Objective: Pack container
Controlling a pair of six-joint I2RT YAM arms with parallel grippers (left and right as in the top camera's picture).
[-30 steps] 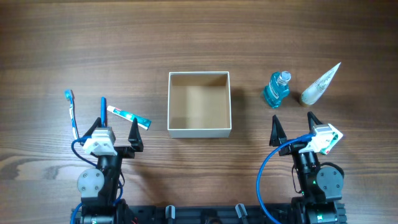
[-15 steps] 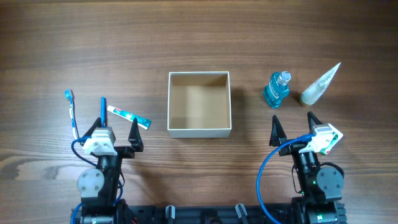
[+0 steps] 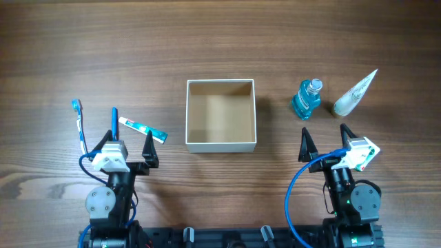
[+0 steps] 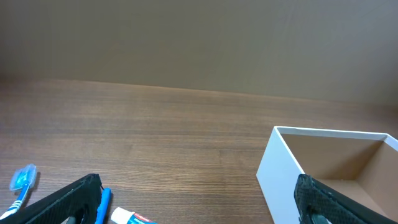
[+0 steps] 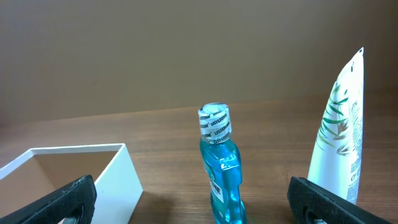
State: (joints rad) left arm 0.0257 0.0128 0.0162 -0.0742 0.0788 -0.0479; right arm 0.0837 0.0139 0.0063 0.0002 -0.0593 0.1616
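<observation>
Wooden table (image 3: 220, 41): we count one square container (image 3: 220, 145), mouth upward, one bottle (image 3: 308, 100), two tubes (image 3: 356, 93); left gripper (image 3: 129, 136) and right gripper (image 3: 324, 131) spread, empty.

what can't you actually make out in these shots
- mouthwash bottle: in the right wrist view its base is cut off by the bottom edge; in the overhead view its label is too small to read.
- white tube: in the right wrist view its lower end is hidden by the right finger.
- toothpaste: in the left wrist view it is mostly cut off by the bottom edge.
- blue stick: in the overhead view its lower end is hidden by the left jaws, so it is unclear what it is.
</observation>
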